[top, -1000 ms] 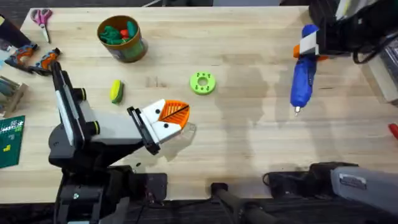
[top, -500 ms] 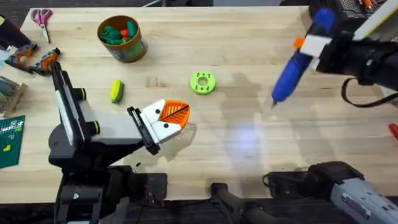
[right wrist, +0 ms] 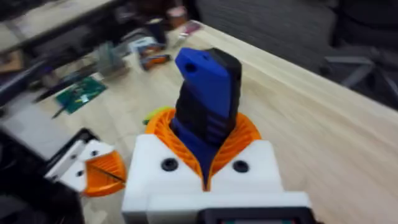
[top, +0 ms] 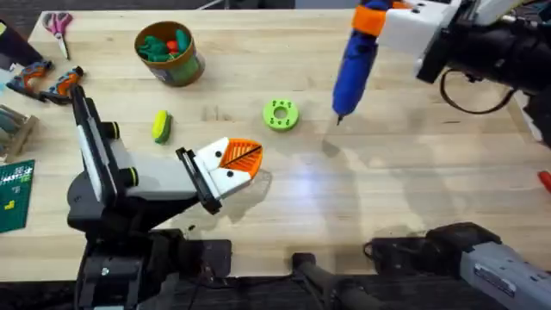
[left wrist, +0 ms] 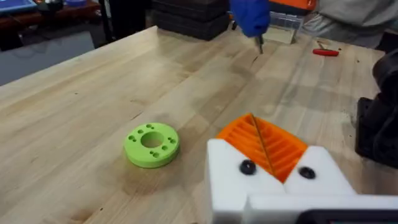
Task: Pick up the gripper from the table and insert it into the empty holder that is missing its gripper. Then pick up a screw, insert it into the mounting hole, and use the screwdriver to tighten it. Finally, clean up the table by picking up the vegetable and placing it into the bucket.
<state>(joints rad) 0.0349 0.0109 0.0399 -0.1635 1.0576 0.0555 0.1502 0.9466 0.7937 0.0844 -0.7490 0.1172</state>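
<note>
Right jaws clamp the screwdriver (top: 354,60) near-upright, bit down; left jaws (top: 244,158) together.

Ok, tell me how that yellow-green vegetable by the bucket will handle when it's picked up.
The vegetable looks rounded and oblong, so a nudge would probably roll it. It is small and toy-like, likely light and rigid. Its smooth curved sides may slip unless the pincer closes across the middle.
</note>
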